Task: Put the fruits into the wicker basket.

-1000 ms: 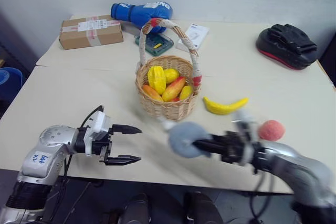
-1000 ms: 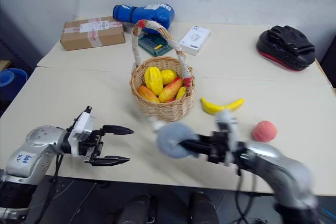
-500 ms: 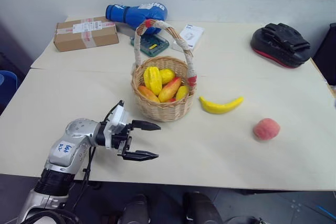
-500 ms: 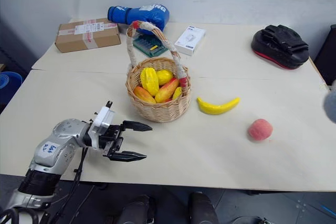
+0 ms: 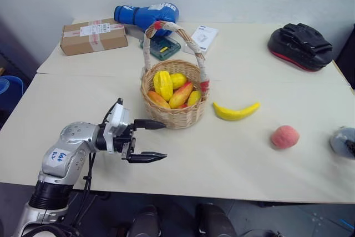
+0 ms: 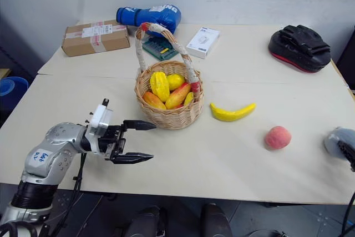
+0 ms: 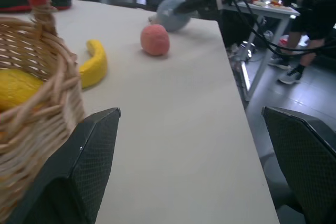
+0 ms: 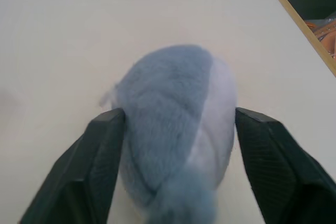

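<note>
Basket (image 5: 173,95) on beige table (image 5: 83,98)

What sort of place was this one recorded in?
Probably a lab or workshop: pale tables pushed together, a taped cardboard box, a blue boxing glove, and a desk with cables.

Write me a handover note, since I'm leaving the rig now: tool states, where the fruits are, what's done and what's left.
Left tool: open, empty, level beside the wicker basket.
Right tool: fingers spread around the grey-blue plush toy at the table's right edge.
Done: several yellow and orange-red fruits lie in the basket.
Left: the banana and the peach lie on the table, right of the basket.
</note>
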Controlling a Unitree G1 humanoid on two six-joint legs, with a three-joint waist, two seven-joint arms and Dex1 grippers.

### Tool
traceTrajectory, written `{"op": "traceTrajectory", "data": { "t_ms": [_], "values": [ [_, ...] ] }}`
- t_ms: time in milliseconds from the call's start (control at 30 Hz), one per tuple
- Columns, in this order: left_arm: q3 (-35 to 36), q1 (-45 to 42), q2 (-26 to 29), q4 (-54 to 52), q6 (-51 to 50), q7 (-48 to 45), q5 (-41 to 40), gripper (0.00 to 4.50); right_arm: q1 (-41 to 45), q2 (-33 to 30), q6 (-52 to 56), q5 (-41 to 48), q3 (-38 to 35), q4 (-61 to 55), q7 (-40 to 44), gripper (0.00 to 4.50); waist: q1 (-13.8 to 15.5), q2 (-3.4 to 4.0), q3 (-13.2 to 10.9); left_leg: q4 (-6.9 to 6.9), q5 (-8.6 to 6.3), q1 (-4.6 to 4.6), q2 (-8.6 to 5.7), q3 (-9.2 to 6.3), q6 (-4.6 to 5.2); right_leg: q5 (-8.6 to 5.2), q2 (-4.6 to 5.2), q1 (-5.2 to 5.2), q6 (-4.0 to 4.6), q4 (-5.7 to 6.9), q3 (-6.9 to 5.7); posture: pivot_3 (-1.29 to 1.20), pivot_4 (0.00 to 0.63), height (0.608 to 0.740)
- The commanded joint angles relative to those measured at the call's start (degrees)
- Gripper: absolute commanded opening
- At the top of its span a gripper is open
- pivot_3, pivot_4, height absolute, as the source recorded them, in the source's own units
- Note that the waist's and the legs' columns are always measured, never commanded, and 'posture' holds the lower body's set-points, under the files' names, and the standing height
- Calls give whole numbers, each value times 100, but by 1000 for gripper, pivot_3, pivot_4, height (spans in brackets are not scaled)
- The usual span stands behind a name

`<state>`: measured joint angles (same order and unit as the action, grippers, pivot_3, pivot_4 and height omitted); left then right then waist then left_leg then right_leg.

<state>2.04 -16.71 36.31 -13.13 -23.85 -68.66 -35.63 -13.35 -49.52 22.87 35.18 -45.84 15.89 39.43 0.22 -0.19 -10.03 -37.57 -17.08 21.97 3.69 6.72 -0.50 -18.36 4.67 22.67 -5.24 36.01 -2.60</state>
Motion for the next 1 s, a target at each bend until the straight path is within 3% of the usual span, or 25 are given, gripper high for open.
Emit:
{"op": "traceTrajectory", "data": {
  "t_ms": [33, 133, 267, 367, 533, 733, 933, 1000],
  "values": [
    [235, 136, -2, -382, -104, 132, -324, 4500, -694, -582, -789, -573, -550, -239, 747, 4467, -18, 1, 0, -1, -1, -2, 0, 0, 0, 1, -1, -1, -1, -2, 3, 0, 150, 740],
    [291, 233, 14, -402, -101, 218, -326, 4500, -933, -1019, -1577, -786, -822, -360, 1587, 4467, -55, -8, -5, 12, -5, -30, -7, 5, 2, 3, -7, -15, -6, -9, 17, 0, 150, 740],
    [316, 329, 41, -297, 44, 237, -212, 4500, -527, -1657, -1445, -690, -585, -769, 2229, 4467, -227, -28, -16, 36, -9, -87, -1, 34, -5, 6, -16, -38, -8, -7, 50, 0, 150, 740],
    [360, 340, 36, -100, 276, 297, -41, 4500, 2, -2079, -1150, -501, 243, -1423, 2702, 4467, -272, -31, -18, 40, -9, -87, 8, 33, -16, 7, -26, -30, -3, -2, 58, 0, 150, 740],
    [678, 322, 338, 459, 716, 212, 220, 4500, 1827, -2377, -432, -422, 2574, -2368, 2918, 4467, -228, -37, -22, 40, 9, -74, 12, 32, -49, 5, -24, -13, 1, -1, 63, 0, 150, 740],
    [759, 322, 300, 136, 468, 374, -26, 4500, 4788, -1089, 70, -2032, 5379, -1618, 2829, 4467, -187, -42, -25, 22, -1, -53, 27, 39, -31, 4, 6, 1, 3, -2, 60, 0, 150, 740],
    [690, 424, 123, -98, 426, 575, -21, 4500, 6121, 87, -440, -3360, 6665, 226, 2864, 4467, -179, -41, -25, 8, -7, -15, 16, 43, -19, 4, 19, 30, 4, -1, 36, 0, 150, 740],
    [701, 465, 77, -137, 384, 650, -46, 4500, 6408, 398, -676, -3659, 6878, 769, 2864, 4300, -187, -41, -25, -25, -9, 44, 14, 50, -16, 5, 17, 88, 1, 23, 40, 0, 150, 740]
  ]
}}
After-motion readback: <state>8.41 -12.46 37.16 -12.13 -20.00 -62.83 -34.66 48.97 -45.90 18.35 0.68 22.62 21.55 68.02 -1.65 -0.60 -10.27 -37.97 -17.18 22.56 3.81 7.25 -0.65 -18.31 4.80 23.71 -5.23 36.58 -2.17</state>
